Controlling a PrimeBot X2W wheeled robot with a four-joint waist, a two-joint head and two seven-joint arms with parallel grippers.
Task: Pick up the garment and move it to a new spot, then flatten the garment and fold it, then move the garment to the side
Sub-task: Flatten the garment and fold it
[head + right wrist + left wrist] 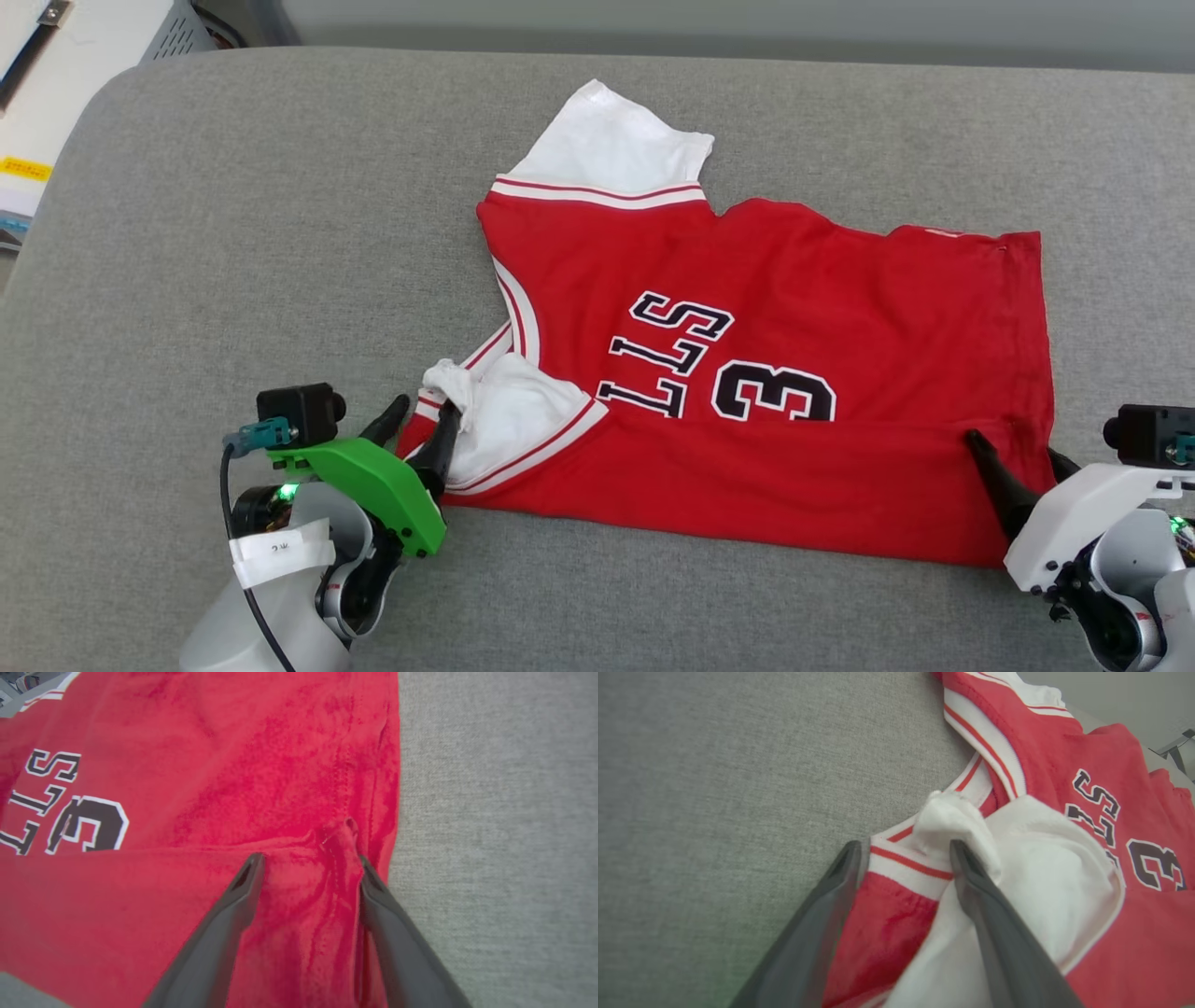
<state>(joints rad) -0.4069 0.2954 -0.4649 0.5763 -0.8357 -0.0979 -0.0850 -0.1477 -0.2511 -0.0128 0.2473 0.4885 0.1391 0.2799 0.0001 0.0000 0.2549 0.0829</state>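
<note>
**Garment [840, 280], a red jersey-style T-shirt with white short sleeves, part-folded; both grippers spread**

The garment lies front-up on a grey woven fabric surface [280, 233], and its black-and-white chest print [709, 364] serves as the landmark. On the robot's side of the print, 1 long band of red cloth is turned up over the print's lower half, so the first fold looks made. Left of the print, the left gripper [425, 411] has its 2 dark fingers spread astride the bunched white near sleeve [509, 420] and its striped trim, pinching nothing. Right of the print, at the hem corner, the right gripper [1016, 448] stands equally spread over a small pucker of cloth. They sit at the band's 2 ends, probably because handling both ends keeps a long flap straight. Beyond the print, the far white sleeve [607, 149] lies flat and unfolded.
</note>
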